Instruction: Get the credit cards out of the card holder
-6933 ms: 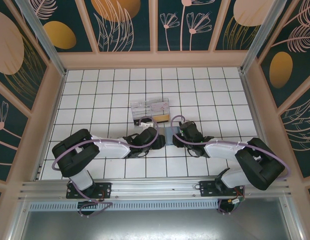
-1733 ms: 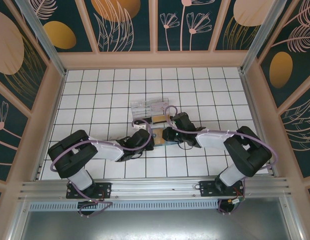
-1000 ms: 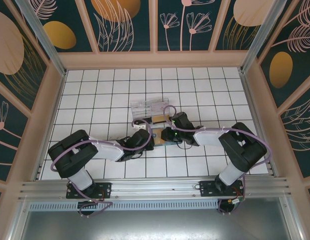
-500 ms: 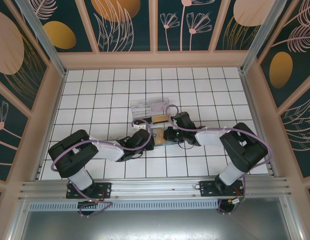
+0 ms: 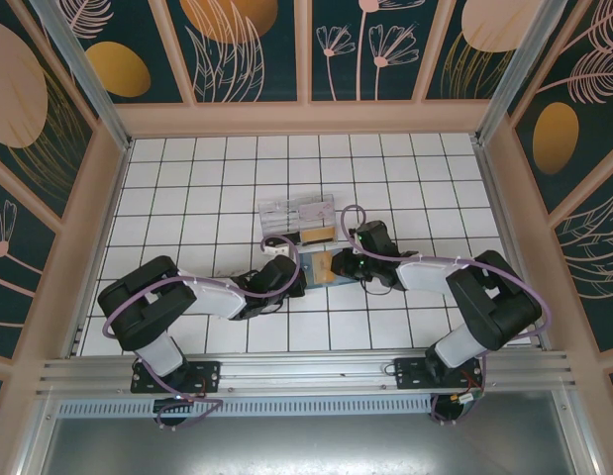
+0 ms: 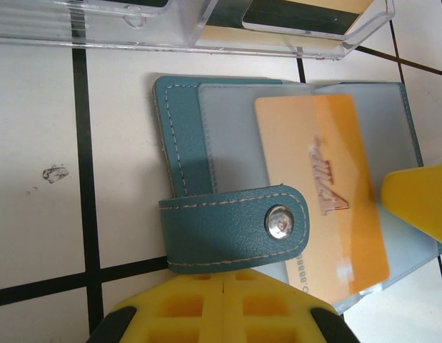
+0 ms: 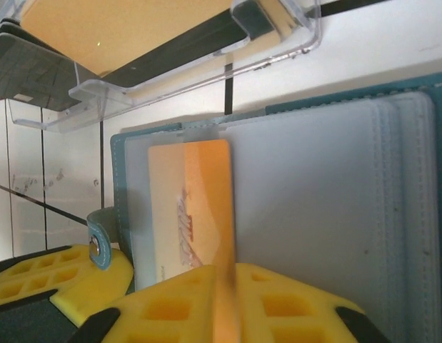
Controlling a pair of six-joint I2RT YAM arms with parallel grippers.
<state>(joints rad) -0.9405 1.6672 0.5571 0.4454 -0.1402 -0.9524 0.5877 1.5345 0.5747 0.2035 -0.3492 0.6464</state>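
The dark teal card holder (image 5: pixel 310 268) lies open on the tiles, greyish-blue sleeves up (image 7: pixel 313 193), its leather cover (image 6: pixel 181 128) to the left. An orange credit card (image 6: pixel 317 179) sticks partway out of a sleeve. My right gripper (image 7: pixel 226 277) is slightly open at this card's edge (image 7: pixel 188 207), just right of the holder in the top view (image 5: pixel 344 264). My left gripper (image 6: pixel 224 289) is shut at the root of the snap strap (image 6: pixel 235 225), at the holder's near left corner (image 5: pixel 297 277).
A clear plastic compartment box (image 5: pixel 298 218) with several cards stands right behind the holder, almost touching it (image 6: pixel 206 25). The white tiled floor stretches open to the left, right and back, bounded by wooden walls.
My right gripper has drawn back to the right with the orange card, sliding it further out of the sleeve. The left gripper and the holder stay put.
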